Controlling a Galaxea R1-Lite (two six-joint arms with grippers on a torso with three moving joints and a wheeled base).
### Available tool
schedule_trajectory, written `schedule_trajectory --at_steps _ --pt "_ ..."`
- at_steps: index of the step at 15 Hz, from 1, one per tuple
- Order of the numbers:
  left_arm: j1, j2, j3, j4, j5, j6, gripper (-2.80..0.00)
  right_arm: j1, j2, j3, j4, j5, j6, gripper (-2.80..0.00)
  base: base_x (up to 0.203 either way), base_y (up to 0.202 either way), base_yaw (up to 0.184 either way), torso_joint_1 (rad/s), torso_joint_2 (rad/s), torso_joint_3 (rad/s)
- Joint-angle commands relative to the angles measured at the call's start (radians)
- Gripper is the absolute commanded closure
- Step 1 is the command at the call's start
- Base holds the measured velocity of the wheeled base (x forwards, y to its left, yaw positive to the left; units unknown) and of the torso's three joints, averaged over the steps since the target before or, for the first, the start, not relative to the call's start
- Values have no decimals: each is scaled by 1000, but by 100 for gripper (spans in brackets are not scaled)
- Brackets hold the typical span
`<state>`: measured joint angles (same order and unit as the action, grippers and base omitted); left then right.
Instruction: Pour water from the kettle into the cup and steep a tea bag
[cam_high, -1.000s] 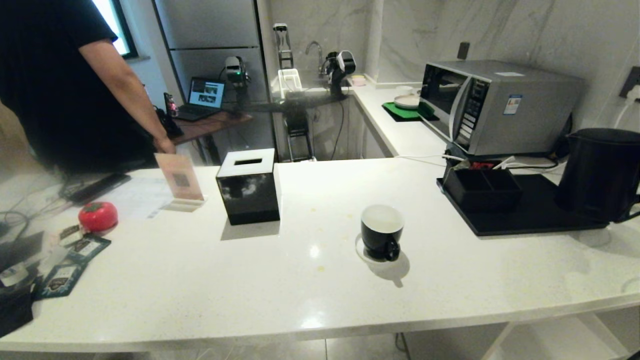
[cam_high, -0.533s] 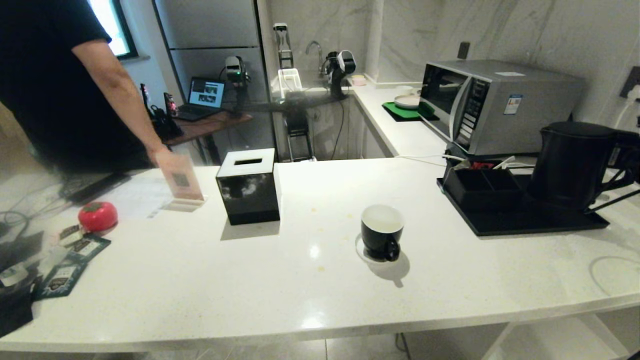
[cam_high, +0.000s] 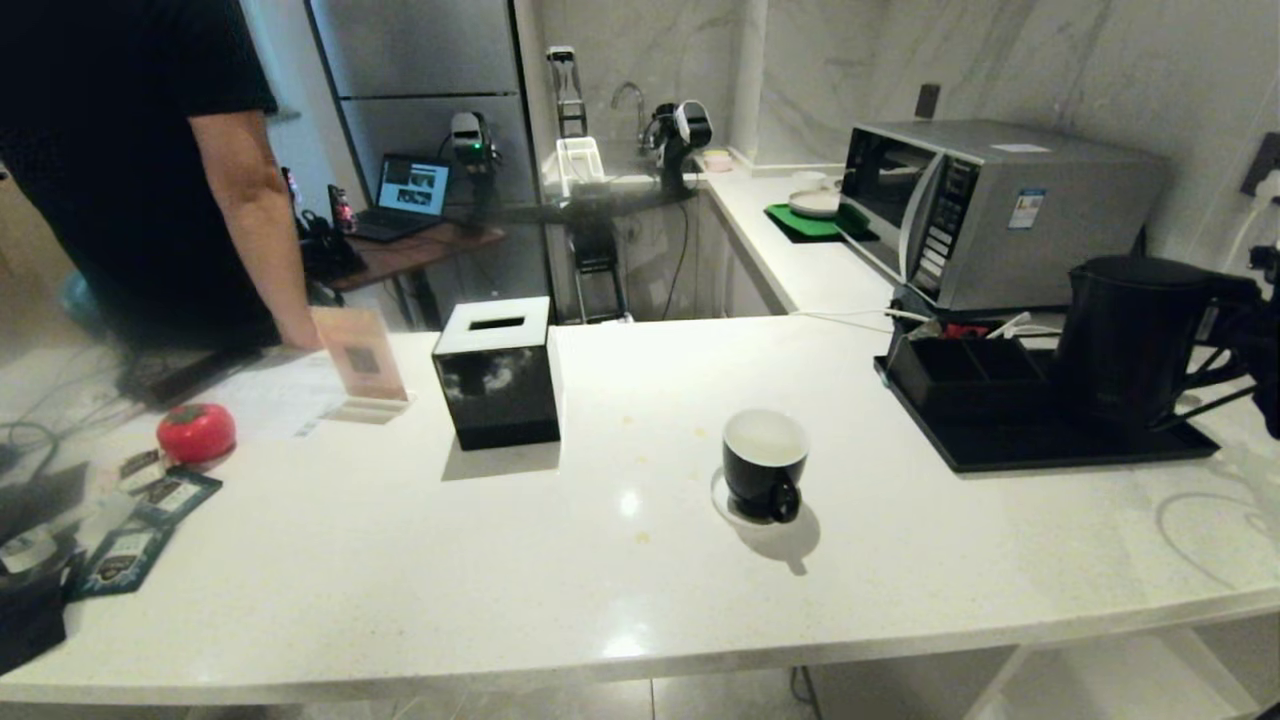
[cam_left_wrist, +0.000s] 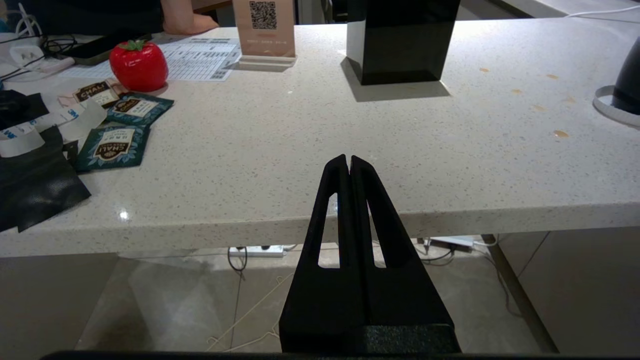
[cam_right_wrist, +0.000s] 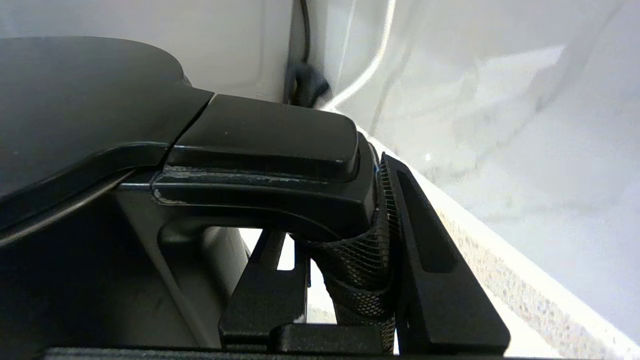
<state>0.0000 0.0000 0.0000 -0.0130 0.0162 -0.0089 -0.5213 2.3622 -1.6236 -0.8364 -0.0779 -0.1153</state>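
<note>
The matte black kettle (cam_high: 1130, 340) is upright over the right end of a black tray (cam_high: 1040, 440). My right gripper (cam_high: 1245, 335) is at the far right edge of the head view, shut on the kettle's loop handle (cam_right_wrist: 345, 250); its two fingers clamp the handle from both sides just under the lid (cam_right_wrist: 75, 115). The black cup (cam_high: 763, 463), white inside, stands on its white saucer (cam_high: 720, 497) mid-counter, well left of the kettle. The tea bags are in their packets at the left of the counter. My left gripper (cam_left_wrist: 349, 161) is parked shut and empty, on my side of the counter's front edge.
A black tissue box (cam_high: 497, 375), a QR sign (cam_high: 360, 360), a red strawberry-shaped thing (cam_high: 196, 432) and blue packets (cam_high: 125, 560) are on the left. A person leans on the counter (cam_high: 600, 600) at back left. A microwave (cam_high: 990, 215) stands behind the tray, and a black organiser (cam_high: 965, 375) stands on the tray.
The kettle, held by my right gripper, has moved left from the far right edge to over the tray. The person's arm has shifted a little.
</note>
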Motion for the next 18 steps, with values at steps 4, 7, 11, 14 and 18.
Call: schedule_trajectory --at_steps 4,7,11,14,18 --pt "0 2 0 -1 1 0 0 0 35 -8 -15 0 0 0 0 0 0 0 0 0" --pt "0 2 0 -1 1 0 0 1 48 -28 -17 0 0 0 0 0 0 0 0 0" --pt "0 2 0 -1 1 0 0 4 58 -30 -18 -2 -1 0 0 0 0 0 0 0" --pt "0 2 0 -1 1 0 0 4 66 -28 -18 -2 -3 0 0 0 0 0 0 0" --pt "0 2 0 -1 1 0 0 4 68 -28 -18 -3 -3 0 0 0 0 0 0 0"
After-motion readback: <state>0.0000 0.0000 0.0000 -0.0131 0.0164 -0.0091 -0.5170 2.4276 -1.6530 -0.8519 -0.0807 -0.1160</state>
